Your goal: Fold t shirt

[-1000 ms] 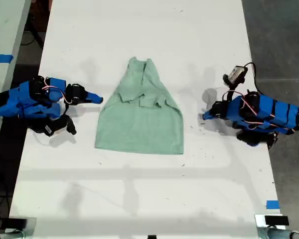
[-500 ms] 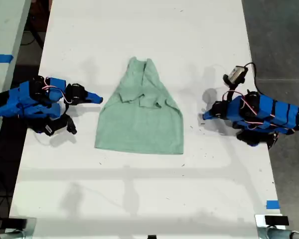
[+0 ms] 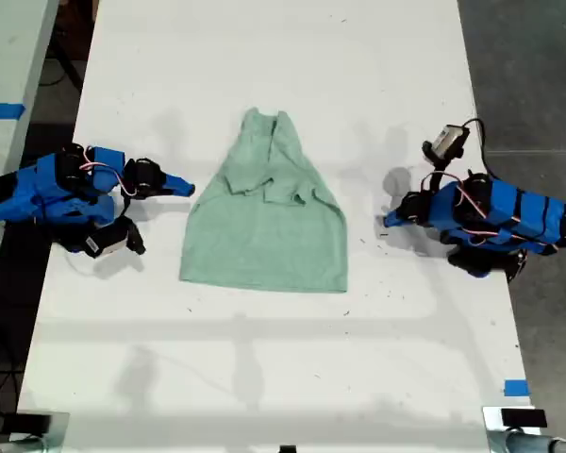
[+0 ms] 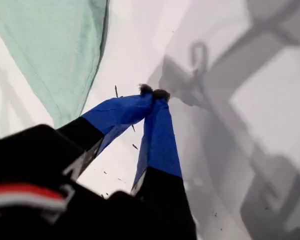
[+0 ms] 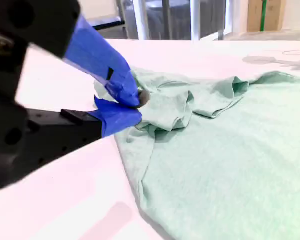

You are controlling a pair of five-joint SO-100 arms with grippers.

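Shirt work paused: your t shirt [image 3: 264, 226] lies sleeves-tucked mid-table [image 3: 264, 377], both hands clenched on nothing, first hand [image 4: 153, 93] and second hand [image 5: 135, 107] parked off its side edges.

The shirt [image 3: 265, 222] lies on the white worktop [image 3: 274, 377], sleeves folded in, between two blue arms; both hands look closed.
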